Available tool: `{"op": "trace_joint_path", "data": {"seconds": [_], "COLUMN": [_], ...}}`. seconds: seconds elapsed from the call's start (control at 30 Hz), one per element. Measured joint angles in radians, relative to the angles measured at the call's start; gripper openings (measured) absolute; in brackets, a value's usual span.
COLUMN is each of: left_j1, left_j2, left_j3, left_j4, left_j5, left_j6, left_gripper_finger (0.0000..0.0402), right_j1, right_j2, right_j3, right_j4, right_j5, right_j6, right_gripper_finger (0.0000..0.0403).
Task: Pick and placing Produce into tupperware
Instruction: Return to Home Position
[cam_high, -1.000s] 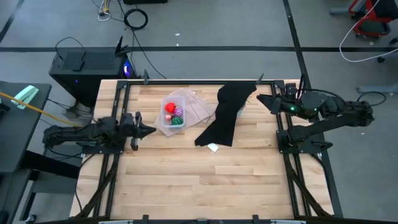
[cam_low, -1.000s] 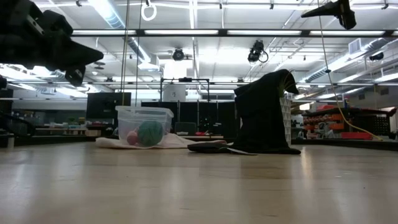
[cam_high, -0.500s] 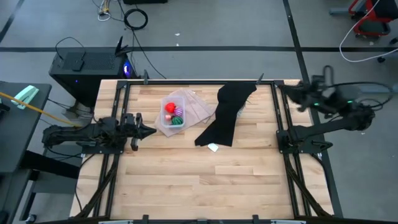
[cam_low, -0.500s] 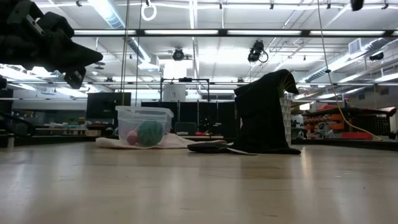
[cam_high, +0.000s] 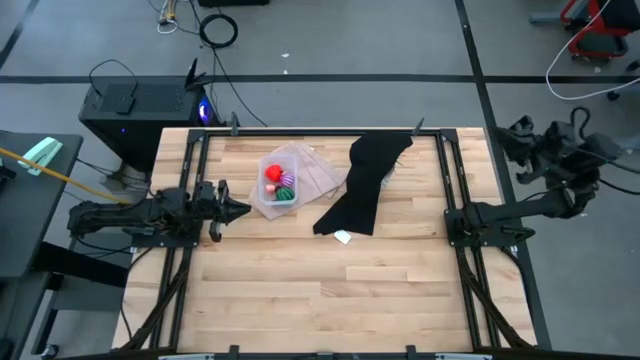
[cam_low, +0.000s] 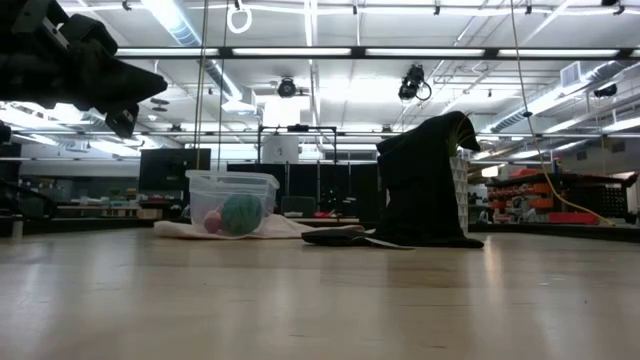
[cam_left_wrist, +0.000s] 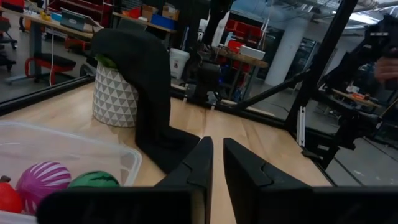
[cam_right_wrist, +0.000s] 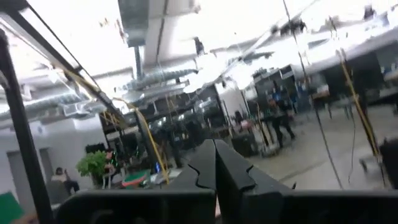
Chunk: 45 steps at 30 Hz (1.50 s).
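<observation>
- Evidently the sorting is as good as done: the tupperware (cam_high: 262, 204) sits on the table (cam_high: 300, 290) toward its far left part, on a flat pinkish cloth (cam_high: 318, 172), and holds a red ball-like piece (cam_high: 271, 174), a magenta-purple piece (cam_high: 286, 179) and a green striped piece (cam_high: 284, 195).
- I cannot make out the tiny dark red pieces.
- No produce shows loose on the table. The only other things on it are the black cloth (cam_high: 365, 185), draped over a patterned pot, and a small white scrap (cam_high: 343, 237) at the cloth's near edge.
- The left gripper (cam_high: 236, 210) hovers just beside the tupperware's left wall, pointing at it. Its fingers (cam_left_wrist: 202, 158) are a narrow slit apart and hold nothing.
- The right gripper (cam_high: 518, 138) is off the table beyond its right edge, raised and aimed into the room. Its fingers (cam_right_wrist: 202, 163) are pressed together and empty.
- Parking the arms looks like the only step left, and the right one seems to have farther to go.
</observation>
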Motion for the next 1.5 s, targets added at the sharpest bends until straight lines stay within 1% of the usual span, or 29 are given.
{"op": "trace_joint_path", "data": {"seconds": [0.07,0.13,0.17,0.2,0.27,0.37,0.43,0.53,0.63,0.8,0.93,1.1,1.23,1.37,1.5], "left_j1": [0.0,0.0,0.0,0.0,0.0,0.0,0.0,0.0,0.0,0.0,0.0,0.0,0.0,0.0,0.0], "left_j2": [0.0,0.0,0.0,0.0,0.0,-0.001,0.0,0.0,-0.001,0.0,-0.001,0.0,0.0,0.0,0.0], "left_j3": [0.0,0.0,0.0,0.0,0.0,0.0,0.0,0.0,0.0,0.0,0.0,0.0,0.0,0.0,0.0], "left_j4": [0.003,0.003,0.002,0.005,0.002,0.006,0.001,0.002,0.013,0.013,0.01,0.009,0.009,0.009,0.009], "left_j5": [0.0,0.0,0.0,0.0,0.0,0.0,0.0,0.0,0.0,0.0,0.0,0.0,0.0,0.001,0.001], "left_j6": [0.0,0.0,0.0,0.0,0.0,0.0,0.0,0.0,0.0,0.005,0.005,0.005,0.005,0.005,0.005], "left_gripper_finger": [0.0046,0.0044,0.0043,0.0041,0.0038,0.0032,0.003,0.0027,0.0029,0.0037,0.004,0.0033,0.0028,0.0031,0.0038], "right_j1": [0.007,0.016,0.016,0.013,0.014,0.014,0.014,0.014,0.014,0.013,0.003,-0.047,-0.107,-0.171,-0.226], "right_j2": [-0.039,-0.05,-0.049,-0.05,-0.05,-0.05,-0.05,-0.05,-0.05,-0.051,-0.051,-0.051,-0.051,-0.051,-0.051], "right_j3": [-0.002,-0.008,-0.002,0.004,-0.006,-0.05,-0.109,-0.237,-0.375,-0.541,-0.622,-0.708,-0.772,-0.815,-0.82], "right_j4": [0.003,0.007,-0.043,-0.1,-0.107,-0.151,-0.047,0.059,0.279,0.517,0.615,0.718,0.775,0.803,0.808], "right_j5": [-0.003,0.002,0.002,-0.003,-0.017,-0.005,-0.018,-0.058,-0.075,-0.092,-0.091,-0.103,-0.166,-0.229,-0.312], "right_j6": [-0.041,-0.052,-0.051,-0.042,-0.01,0.025,0.041,0.047,0.05,0.056,0.061,0.1,0.177,0.242,0.248], "right_gripper_finger": [0.0002,0.0001,0.0001,0.0001,0.0001,0.0,0.0,0.0,0.0,0.0,0.0,0.0,0.0,0.0,0.0]}}
